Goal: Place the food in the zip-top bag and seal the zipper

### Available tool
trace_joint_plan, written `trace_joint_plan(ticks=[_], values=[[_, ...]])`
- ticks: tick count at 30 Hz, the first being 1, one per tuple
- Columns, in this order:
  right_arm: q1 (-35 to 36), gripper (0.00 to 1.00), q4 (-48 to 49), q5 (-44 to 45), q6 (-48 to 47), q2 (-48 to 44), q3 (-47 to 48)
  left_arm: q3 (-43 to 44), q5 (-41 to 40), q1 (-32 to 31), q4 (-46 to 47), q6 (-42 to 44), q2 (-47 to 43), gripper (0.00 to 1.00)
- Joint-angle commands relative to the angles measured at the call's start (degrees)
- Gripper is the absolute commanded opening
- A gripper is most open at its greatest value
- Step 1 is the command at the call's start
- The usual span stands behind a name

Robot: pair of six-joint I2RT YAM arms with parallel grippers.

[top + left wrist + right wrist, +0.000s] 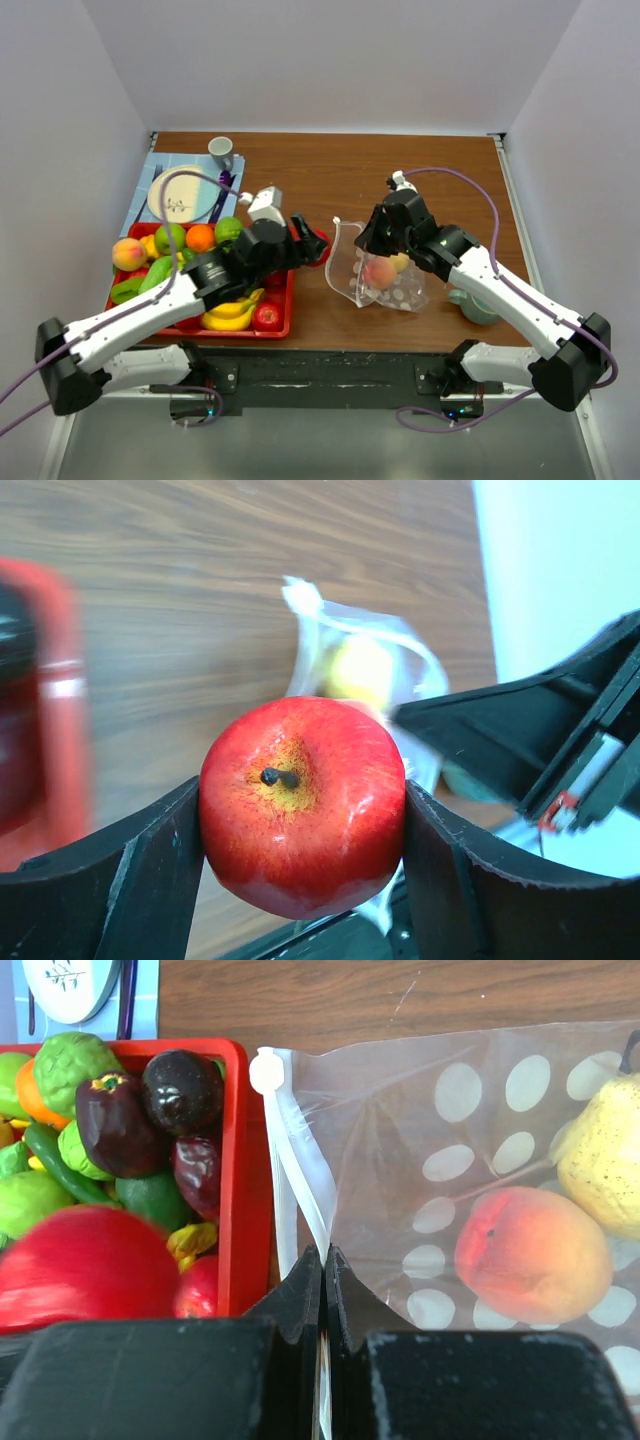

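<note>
2 end effectors are at work. The left end effector (302, 825) is clenched on a red apple (300, 780), one finger on each flank and the stem facing the wrist camera. The right end effector (322, 1270) is pinched flat on the near edge of the zip-top bag (400, 1130), with a sliver of clear plastic showing between its fingers.

Outward from the left grasp, the apple hangs near the right wall of the red tray (290, 300), aimed at the bag. Outward from the right grasp, the zipper (290, 1170) runs as a pale strip up the bag's mouth edge to a white tab and faces the tray. Behind the dotted plastic lie 1 peach (530, 1255) and 1 yellow pear (600, 1155).

By my reading the task is early: 2 pieces are bagged, a 3rd is in transit, and most of the food (185, 240) is in the tray, including limes, oranges, a banana and dark plums. The zipper looks unsealed, and sealing comes last.

Room is tight where it matters. Only a narrow strip of bare bench (420, 175) separates the tray wall from the bag mouth, and the floppy mouth is held at 1 point, so the apple could push the edge shut rather than pass through. The right arm covers the bag from above and behind, which leaves the tray side as the open way in. A teal object (478, 308) sits just beside the bag's far side. A plate (180, 195) and a cup (221, 150) stand close together at the back left, and bare wood behind the bag gives the most free room.
</note>
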Motion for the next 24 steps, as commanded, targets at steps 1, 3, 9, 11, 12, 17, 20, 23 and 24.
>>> trace_joint_plan(ticks=[1, 3, 9, 11, 12, 17, 20, 23, 24], values=[[0.9, 0.0, 0.07, 0.58, 0.58, -0.98, 3.37, 1.71, 10.63, 0.17, 16.55, 4.17, 7.09, 0.13], [0.99, 0.0, -0.8, 1.11, 0.58, -1.25, 3.54, 2.05, 11.7, 0.08, 19.03, 3.82, 10.43, 0.14], [0.99, 0.0, -1.42, 1.73, 0.75, -2.3, 3.54, 1.36, 12.23, -0.18, 21.23, 3.73, 14.48, 0.64], [0.99, 0.0, -1.42, 1.73, 0.84, -2.22, 3.63, 1.35, 11.88, -0.1, 21.23, 4.08, 14.57, 0.82], [1.08, 0.0, -1.34, 1.73, 0.84, -2.13, 3.72, 1.27, 11.97, -0.1, 21.23, 4.52, 14.49, 0.87], [1.08, 0.0, -1.07, 1.73, 0.76, -1.87, 3.89, 1.35, 12.5, -0.1, 20.88, 5.66, 14.05, 1.0], [1.16, 0.0, -0.99, 1.64, 0.76, -1.52, 3.89, 1.0, 12.76, -0.1, 20.7, 6.02, 13.96, 1.0], [1.16, 0.0, -0.9, 1.64, 0.76, -1.16, 4.16, 1.0, 12.5, -0.1, 20.18, 5.93, 13.52, 0.99], [1.16, 0.0, -1.07, 1.73, 0.67, -1.16, 4.33, 1.26, 12.24, -0.1, 19.65, 6.02, 13.43, 0.97]])
